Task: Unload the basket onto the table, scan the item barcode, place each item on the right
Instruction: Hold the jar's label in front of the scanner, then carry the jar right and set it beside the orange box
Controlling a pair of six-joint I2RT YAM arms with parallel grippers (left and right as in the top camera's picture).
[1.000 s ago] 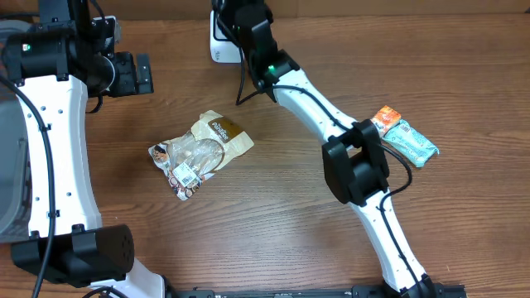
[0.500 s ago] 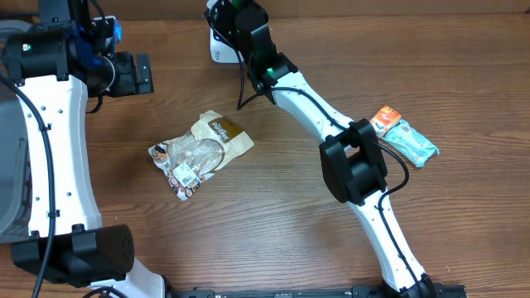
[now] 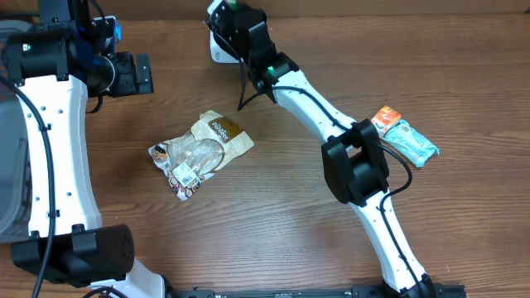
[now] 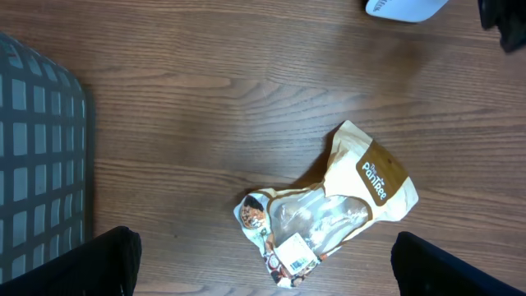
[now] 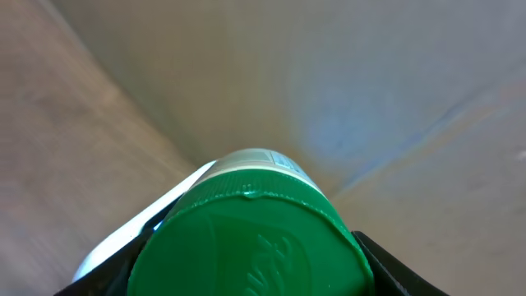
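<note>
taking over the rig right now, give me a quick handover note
Left gripper: open and empty, at the far left of the table.
Right gripper: shut on the green-lidded bottle, held at the far edge beside the white device, which is likely the scanner.
Lying on the table: snack bag mid-left; orange packet and teal packet side by side on the right.
Done: bottle is in hand at the device.
Left: the pictures don't show whether the barcode has read. Confirm the scan, then set the bottle down.
</note>
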